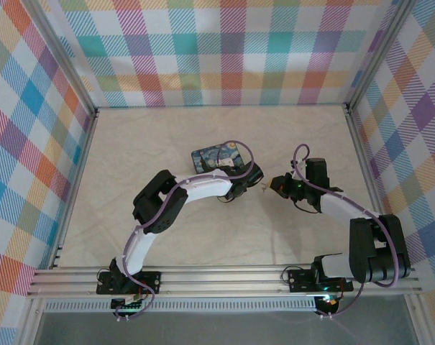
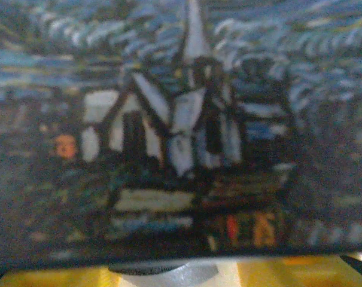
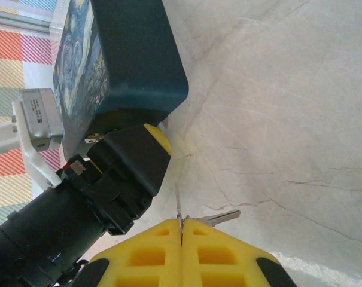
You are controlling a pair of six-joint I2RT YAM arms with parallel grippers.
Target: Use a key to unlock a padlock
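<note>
My right gripper (image 3: 182, 222) is shut on the key (image 3: 221, 217). One silvery blade sticks sideways from the yellow fingertips and a thin piece (image 3: 178, 203) points up from them. In the top view my right gripper (image 1: 276, 185) faces my left gripper (image 1: 249, 181) across a small gap. My left gripper's black body and one yellow fingertip (image 3: 158, 139) press against the lower corner of the blue tin (image 3: 130, 60). The tin's painted face (image 2: 181, 131) sits blurred and very close. The padlock is mostly hidden: a grey rounded piece (image 2: 163, 272) shows between yellow fingers (image 2: 49, 278), too blurred to identify.
The blue tin (image 1: 217, 159) lies mid-table just behind my left gripper. Bare marble tabletop (image 1: 145, 136) spreads to the left, back and front. Plaid walls and aluminium posts (image 1: 354, 136) close in the sides, and a rail (image 1: 224, 277) runs along the near edge.
</note>
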